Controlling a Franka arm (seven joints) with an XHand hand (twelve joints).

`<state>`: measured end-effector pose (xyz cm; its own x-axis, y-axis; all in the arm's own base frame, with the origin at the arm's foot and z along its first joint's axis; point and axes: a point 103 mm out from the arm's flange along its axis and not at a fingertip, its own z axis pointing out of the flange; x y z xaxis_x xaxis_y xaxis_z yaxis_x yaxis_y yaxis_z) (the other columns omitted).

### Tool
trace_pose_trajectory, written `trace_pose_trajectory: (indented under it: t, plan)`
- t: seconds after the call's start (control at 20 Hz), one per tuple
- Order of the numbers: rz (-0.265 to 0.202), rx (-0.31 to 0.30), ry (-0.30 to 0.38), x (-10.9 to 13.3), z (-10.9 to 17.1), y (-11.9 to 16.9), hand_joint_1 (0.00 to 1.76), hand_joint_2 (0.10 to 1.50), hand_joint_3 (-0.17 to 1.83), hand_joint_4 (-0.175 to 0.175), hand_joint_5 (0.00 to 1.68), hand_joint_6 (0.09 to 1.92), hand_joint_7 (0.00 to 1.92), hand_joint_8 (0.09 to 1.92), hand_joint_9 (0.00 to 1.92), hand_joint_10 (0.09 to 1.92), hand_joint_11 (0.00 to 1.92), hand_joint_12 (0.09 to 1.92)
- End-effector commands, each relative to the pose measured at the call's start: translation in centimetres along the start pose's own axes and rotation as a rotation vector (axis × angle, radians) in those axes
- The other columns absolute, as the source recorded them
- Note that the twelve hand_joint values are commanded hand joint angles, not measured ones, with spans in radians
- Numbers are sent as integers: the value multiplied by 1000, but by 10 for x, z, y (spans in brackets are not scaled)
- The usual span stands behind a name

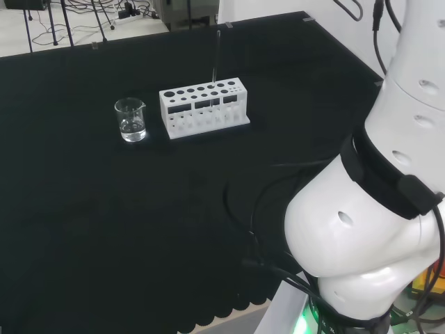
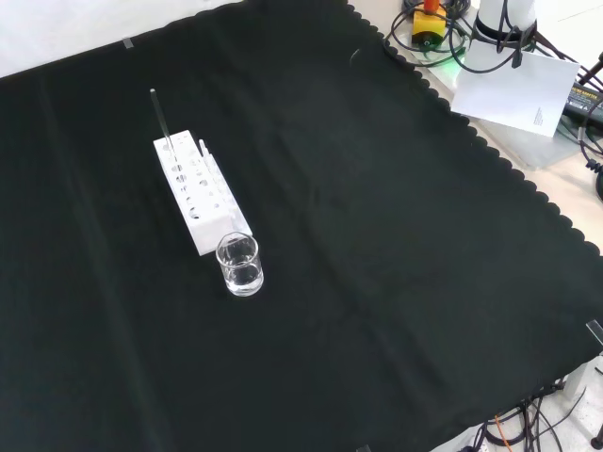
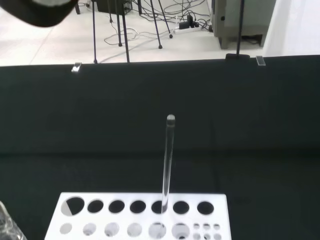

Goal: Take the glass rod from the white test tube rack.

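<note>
Glass rod [image 3: 167, 160] stands upright in one of the round holes of the white test tube rack [image 1: 204, 107], its rounded tip well above the rack's top; in the head view the rod [image 1: 215, 58] rises from a hole toward the rack's right end, in the far row; in the front view it [image 2: 161, 118] rises from the rack's far end [image 2: 200, 194]. Two rows of large round holes and a cluster of small ones at one end mark the rack's top plate; from the wrist view the other large holes look empty, with only the rod in its hole. A clear beaker [image 1: 131, 120] stands on the black cloth [image 1: 139, 223] just beside the rack's left end in the head view, apart from it; in the front view it [image 2: 239, 265] sits just before the rack's near end; it looks to hold a little clear liquid at the bottom. A blurred dark and white part of the hand [image 3: 40, 10] shows at the wrist view's edge, well apart from the rod; whether its fingers are straight or curled I cannot tell.
</note>
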<state>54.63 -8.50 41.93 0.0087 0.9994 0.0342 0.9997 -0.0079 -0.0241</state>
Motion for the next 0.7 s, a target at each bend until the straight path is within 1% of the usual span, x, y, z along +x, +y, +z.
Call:
trace_pose_trajectory:
  t: [0.05, 0.3, 0.4, 0.6, 0.7]
  plan:
    - [-31, 15, 85, -27, 54, 41, 650, 804, 532, -175, 405, 115, 517, 894, 641, 805, 264, 1419]
    - [-40, 6, 95, -32, 66, 54, 649, 823, 525, -175, 424, 148, 559, 885, 674, 788, 276, 1405]
    - [-43, 4, 87, -32, 73, 58, 650, 836, 514, -175, 415, 199, 584, 871, 697, 768, 287, 1394]
    - [-57, 8, 76, -27, 93, 62, 666, 853, 507, -175, 341, 479, 645, 856, 759, 737, 346, 1372]
    - [-64, 12, 60, -23, 104, 65, 680, 852, 513, -175, 328, 581, 686, 851, 798, 726, 399, 1350]
